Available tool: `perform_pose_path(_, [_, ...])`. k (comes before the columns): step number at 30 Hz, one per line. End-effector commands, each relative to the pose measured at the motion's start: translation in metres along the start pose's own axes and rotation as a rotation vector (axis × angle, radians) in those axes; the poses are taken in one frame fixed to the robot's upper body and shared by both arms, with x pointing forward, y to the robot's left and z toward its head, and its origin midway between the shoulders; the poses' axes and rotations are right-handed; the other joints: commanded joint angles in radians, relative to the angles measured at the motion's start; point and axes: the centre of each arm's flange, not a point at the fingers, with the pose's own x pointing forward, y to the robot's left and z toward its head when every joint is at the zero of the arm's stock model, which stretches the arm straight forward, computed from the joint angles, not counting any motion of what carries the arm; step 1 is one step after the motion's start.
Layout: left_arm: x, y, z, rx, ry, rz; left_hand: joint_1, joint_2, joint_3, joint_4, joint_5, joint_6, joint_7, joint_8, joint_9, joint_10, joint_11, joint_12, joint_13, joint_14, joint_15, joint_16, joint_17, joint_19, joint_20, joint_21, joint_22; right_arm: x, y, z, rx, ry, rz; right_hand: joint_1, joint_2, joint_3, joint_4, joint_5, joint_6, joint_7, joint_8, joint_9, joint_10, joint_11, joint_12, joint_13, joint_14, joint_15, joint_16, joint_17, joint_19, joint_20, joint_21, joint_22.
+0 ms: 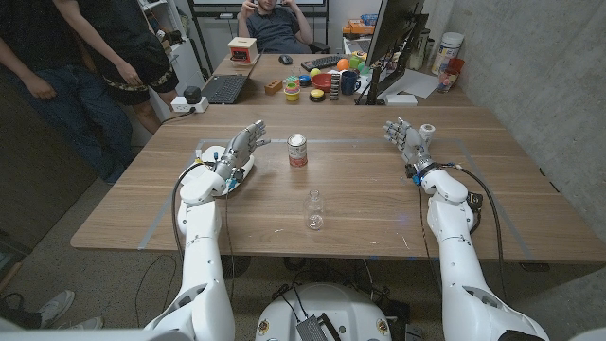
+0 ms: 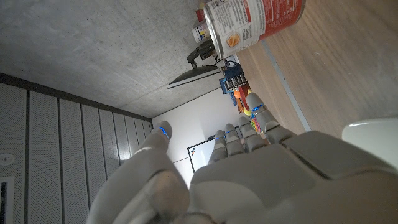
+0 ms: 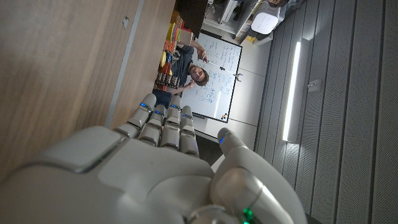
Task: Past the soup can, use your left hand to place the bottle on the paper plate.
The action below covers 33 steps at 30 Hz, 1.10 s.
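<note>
Nearest me, the bottle (image 1: 313, 209) stands upright on the worktop (image 1: 379, 204), this side of the soup can (image 1: 297, 150). My left hand (image 1: 238, 150), fingers spread and empty, hovers over the paper plate (image 1: 209, 152). Reaching back, I could clip the can or topple the light bottle.

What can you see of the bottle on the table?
The bottle is small and clear, see-through like plastic, and looks empty. It stands upright on the bare wooden table, near the front edge, roughly midway between the two arms. The soup can stands apart behind it. Nothing touches the bottle but the tabletop; neither hand is near it. Whether it has a cap is too small to tell.
</note>
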Motion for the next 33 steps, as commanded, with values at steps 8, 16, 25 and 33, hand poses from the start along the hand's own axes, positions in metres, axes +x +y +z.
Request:
perform_pose_path(8, [-0.018, -0.015, 0.021, 0.199, -0.013, -0.077, 0.116, -0.07, -0.011, -0.093, 0.002, -0.011, -0.032, 0.009, 0.004, 0.031, -0.021, 0.009, 0.004, 0.063, -0.056, 0.007, 0.004, 0.064, -0.034, -0.008, 0.005, -0.001, 0.002, -0.004, -0.001, -0.004, 0.011, -0.014, 0.012, 0.002, 0.008, 0.005, 0.004, 0.002, 0.006, 0.004, 0.006, 0.003, 0.005, 0.005, 0.012, -0.001, 0.007, 0.004, 0.009, -0.044, -0.005, 0.005])
perform_pose_path(16, [-0.025, -0.017, 0.025, 0.284, -0.043, -0.116, 0.151, -0.113, -0.032, -0.12, 0.0, -0.019, -0.012, 0.011, 0.006, 0.049, -0.011, 0.013, 0.006, 0.09, -0.054, 0.009, 0.005, 0.082, -0.032, -0.014, 0.005, -0.003, 0.002, -0.004, -0.006, -0.003, 0.006, -0.02, 0.009, -0.003, 0.012, 0.004, 0.003, 0.002, 0.005, 0.004, 0.005, 0.004, 0.004, 0.005, 0.012, -0.001, 0.007, 0.005, 0.011, -0.044, -0.007, 0.005])
perform_pose_path(25, [-0.033, -0.024, 0.028, 0.336, -0.069, -0.239, 0.2, -0.145, -0.062, -0.14, 0.0, -0.057, 0.01, 0.002, 0.007, 0.032, -0.005, 0.007, 0.009, 0.094, -0.049, -0.001, 0.006, 0.088, -0.03, -0.03, 0.002, -0.005, 0.004, 0.0, -0.009, -0.008, 0.003, -0.028, 0.004, -0.009, 0.016, 0.004, 0.002, 0.003, 0.005, 0.004, 0.005, 0.003, 0.004, 0.005, 0.012, -0.001, 0.008, 0.006, 0.012, -0.043, -0.009, 0.005])
perform_pose_path(33, [-0.038, -0.026, 0.031, 0.384, -0.074, -0.286, 0.214, -0.161, -0.112, -0.142, -0.005, -0.091, 0.042, -0.003, 0.008, 0.013, 0.019, 0.008, 0.011, 0.085, -0.031, -0.009, 0.009, 0.08, -0.011, -0.053, 0.0, -0.007, 0.008, 0.002, -0.017, -0.01, 0.002, -0.035, 0.002, -0.013, 0.02, 0.005, 0.002, 0.003, 0.005, 0.004, 0.005, 0.004, 0.004, 0.005, 0.013, 0.0, 0.008, 0.006, 0.013, -0.043, -0.012, 0.005])
